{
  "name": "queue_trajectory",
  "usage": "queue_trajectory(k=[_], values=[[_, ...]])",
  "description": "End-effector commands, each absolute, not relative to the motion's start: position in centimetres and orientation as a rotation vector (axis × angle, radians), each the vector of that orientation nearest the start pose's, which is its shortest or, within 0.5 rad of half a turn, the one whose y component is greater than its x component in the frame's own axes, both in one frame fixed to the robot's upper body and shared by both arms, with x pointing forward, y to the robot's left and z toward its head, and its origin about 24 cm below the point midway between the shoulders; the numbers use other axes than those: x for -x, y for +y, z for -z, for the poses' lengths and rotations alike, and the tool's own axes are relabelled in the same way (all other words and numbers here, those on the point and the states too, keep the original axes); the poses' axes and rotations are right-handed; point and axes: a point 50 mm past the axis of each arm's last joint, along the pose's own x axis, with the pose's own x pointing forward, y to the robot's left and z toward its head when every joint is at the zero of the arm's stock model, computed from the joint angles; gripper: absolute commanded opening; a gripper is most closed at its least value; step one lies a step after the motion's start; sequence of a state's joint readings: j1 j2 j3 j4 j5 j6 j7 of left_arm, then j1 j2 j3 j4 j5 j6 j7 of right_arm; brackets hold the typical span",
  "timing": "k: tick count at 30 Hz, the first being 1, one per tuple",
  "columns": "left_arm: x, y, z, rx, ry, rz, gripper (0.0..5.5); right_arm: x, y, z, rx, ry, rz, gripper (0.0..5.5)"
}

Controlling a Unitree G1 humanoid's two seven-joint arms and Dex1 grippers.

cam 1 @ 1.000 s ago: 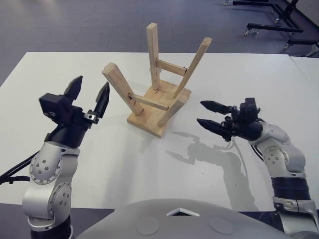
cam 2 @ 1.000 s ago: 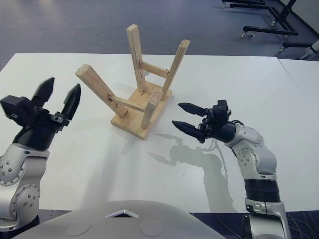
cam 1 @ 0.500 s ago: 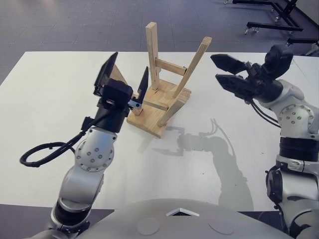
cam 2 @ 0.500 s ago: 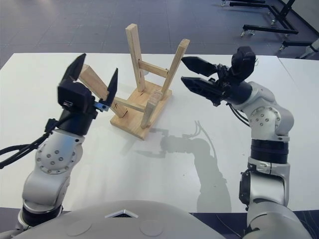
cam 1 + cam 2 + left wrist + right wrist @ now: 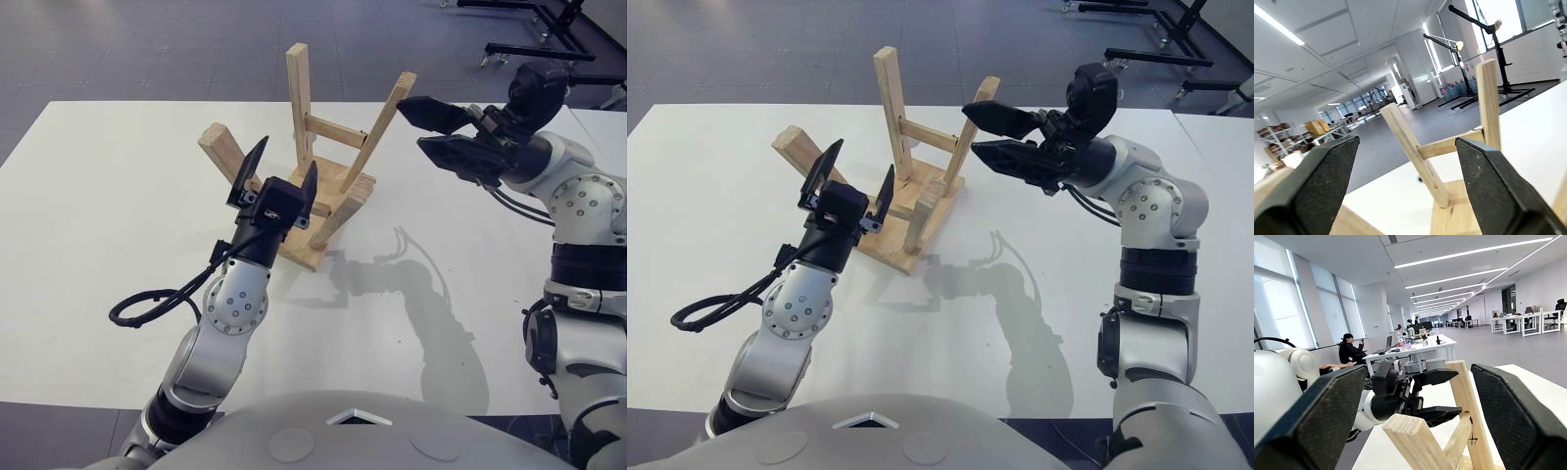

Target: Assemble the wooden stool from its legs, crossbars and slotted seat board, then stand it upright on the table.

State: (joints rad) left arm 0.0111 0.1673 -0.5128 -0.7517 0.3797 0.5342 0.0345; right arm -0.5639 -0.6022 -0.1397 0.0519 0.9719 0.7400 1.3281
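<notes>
Both sets of fingers (image 5: 253, 168) wide, left gripper (image 5: 286, 157) just beside slanted leg (image 5: 220, 149) of upturned stool (image 5: 333, 132), right gripper (image 5: 411, 122) near top of another leg (image 5: 385, 122), stool seat-down on bench (image 5: 118, 225) between them.

- The head stereo pair looks forward and down over the table (image 5: 118, 215); both eyes share the stool (image 5: 338, 176).
- The wrist cameras sit close, facing it from seemingly opposite sides.

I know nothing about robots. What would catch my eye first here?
A pale wooden stool rests upside down on the white table, legs pointing up. The black-fingered left gripper stands open at its near side; the right gripper, also open, is beside the top of one leg.
</notes>
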Motion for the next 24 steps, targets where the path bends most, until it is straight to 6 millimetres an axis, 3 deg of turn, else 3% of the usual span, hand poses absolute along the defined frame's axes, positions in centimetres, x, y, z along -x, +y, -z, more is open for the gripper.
queue_trajectory(k=[1,9,24], values=[[-20.4,8.1,-14.2,-0.383,-0.223,0.293,3.60,-28.0,-18.7,-20.6,-0.361,-0.081,-1.582,3.90],[-21.1,9.9,-14.4,-0.408,-0.200,0.280,3.60,-28.1,-18.8,-20.3,-0.357,-0.069,-1.570,3.90],[-21.5,8.9,-12.1,-0.487,0.004,0.408,3.60,-27.6,-18.5,-19.8,-0.352,-0.053,-1.577,3.90]])
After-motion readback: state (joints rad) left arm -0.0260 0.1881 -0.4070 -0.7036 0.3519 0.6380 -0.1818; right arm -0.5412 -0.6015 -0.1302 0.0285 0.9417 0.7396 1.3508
